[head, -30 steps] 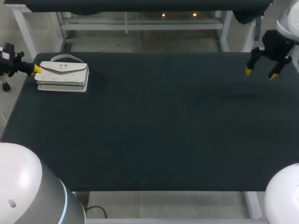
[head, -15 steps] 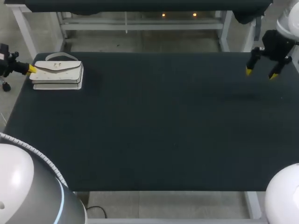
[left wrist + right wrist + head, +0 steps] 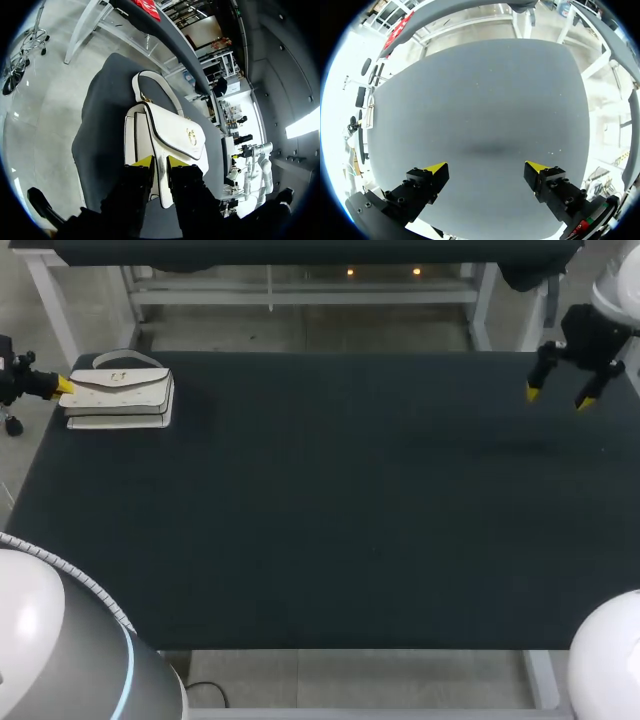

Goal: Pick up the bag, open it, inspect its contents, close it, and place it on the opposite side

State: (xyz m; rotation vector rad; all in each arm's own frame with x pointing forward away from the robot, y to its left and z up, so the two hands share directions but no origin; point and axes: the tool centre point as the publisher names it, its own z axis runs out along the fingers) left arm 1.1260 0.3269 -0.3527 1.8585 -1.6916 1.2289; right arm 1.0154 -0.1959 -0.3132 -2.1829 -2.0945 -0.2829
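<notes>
Handbag [image 3: 118, 392] of white leather-like material, with a curved flap, a gold clasp and a looped handle, shown lying flat at the far left corner of the dark cloth-covered table [image 3: 330, 500]. Its left end is pinched between the closed yellow-tipped fingers of the left gripper [image 3: 159, 162], which is held at the table's left edge. The right gripper [image 3: 560, 396] is seen over the far right corner, well apart from the handbag, its fingers spread wide above the cloth
</notes>
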